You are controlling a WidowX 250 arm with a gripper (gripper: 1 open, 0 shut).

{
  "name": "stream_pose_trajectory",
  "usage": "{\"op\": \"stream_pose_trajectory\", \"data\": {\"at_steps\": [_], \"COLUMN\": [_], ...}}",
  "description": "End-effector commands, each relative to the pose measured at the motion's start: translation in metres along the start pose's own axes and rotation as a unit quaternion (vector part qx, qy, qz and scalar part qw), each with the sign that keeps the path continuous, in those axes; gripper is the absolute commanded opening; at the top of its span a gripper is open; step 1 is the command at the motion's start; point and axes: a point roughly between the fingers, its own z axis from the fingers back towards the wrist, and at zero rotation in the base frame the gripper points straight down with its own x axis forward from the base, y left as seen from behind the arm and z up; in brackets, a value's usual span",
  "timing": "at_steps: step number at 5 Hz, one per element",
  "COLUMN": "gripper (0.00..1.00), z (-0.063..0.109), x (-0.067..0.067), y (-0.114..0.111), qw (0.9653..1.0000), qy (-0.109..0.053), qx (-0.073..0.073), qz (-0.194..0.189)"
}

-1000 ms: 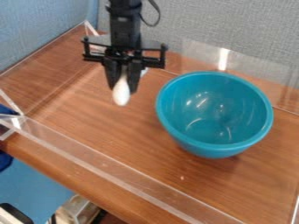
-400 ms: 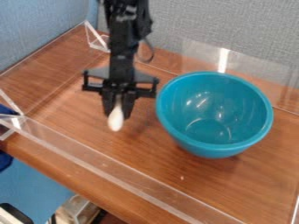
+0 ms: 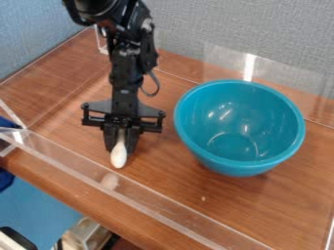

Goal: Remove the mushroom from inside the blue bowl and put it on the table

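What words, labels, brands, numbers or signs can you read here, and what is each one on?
None that I can read.
The bowl, the mushroom, the gripper and the table show no legible text.
The things at the lower left edge are too small and cut off to tell whether they carry any.

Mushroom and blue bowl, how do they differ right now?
The mushroom is small and pale; the blue bowl is far larger and teal-blue. The mushroom is shut in the gripper, while the blue bowl stands free of it, mouth up. Both are at the table.
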Motion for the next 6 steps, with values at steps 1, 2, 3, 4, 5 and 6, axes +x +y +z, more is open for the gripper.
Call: {"op": "stream_pose_trajectory", "data": {"at_steps": [1, 2, 3, 4, 5, 6], "gripper": [1.00, 1.00, 1.00, 1.00, 1.00, 1.00], "z": [0.001, 0.003, 0.010, 0.019, 0.025, 0.031], "x": [0.000, 0.003, 0.005, 0.007, 0.004, 0.000], "y": [0.005, 0.003, 0.001, -0.001, -0.005, -0.009], "qw": [0.9999, 0.9999, 0.9999, 0.9999, 0.9997, 0.9995], "qy": [-0.010, -0.011, -0.013, -0.015, -0.021, -0.027], "qx": [-0.002, 0.003, 0.000, -0.004, -0.011, -0.016], "qz": [0.008, 0.009, 0.007, 0.004, 0.004, 0.005]}}
